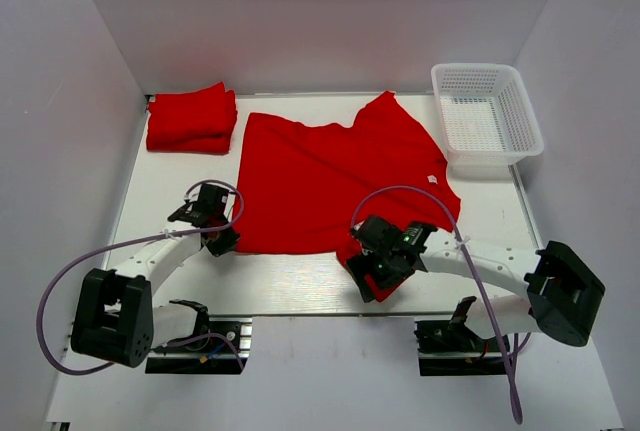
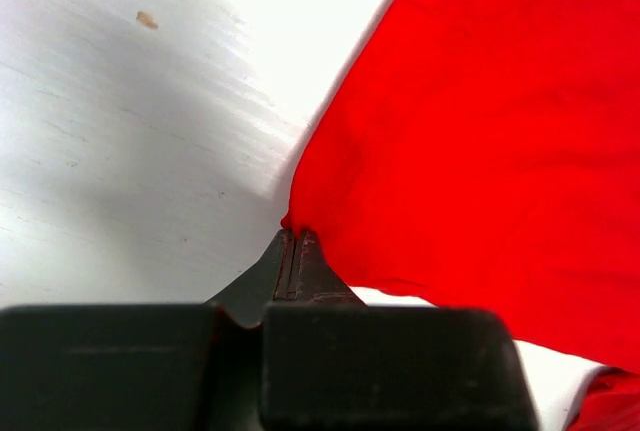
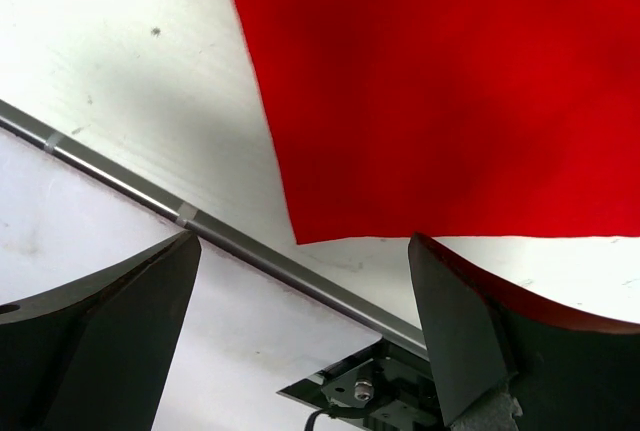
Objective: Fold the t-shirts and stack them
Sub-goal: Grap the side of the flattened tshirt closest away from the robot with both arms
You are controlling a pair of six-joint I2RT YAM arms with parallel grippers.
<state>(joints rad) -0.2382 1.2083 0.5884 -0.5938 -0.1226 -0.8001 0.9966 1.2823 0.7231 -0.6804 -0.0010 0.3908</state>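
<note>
A red t-shirt [image 1: 320, 176], likely limp and light, is lying spread left of the white mesh basket [image 1: 475, 69], the left gripper [image 2: 296, 236] pinching one near corner, the right gripper [image 3: 300, 241] gaping over the other, the sensible second hold.

One table [image 1: 290, 281] holds one spread t-shirt [image 1: 320, 181], one folded red stack [image 1: 190, 119] whose shirts cannot be counted, and one white basket [image 1: 487, 116]; there are two arms, left arm [image 1: 160, 251] and right arm [image 1: 490, 256], and two grippers, left gripper [image 1: 224, 243] and right gripper [image 1: 366, 273].
</note>
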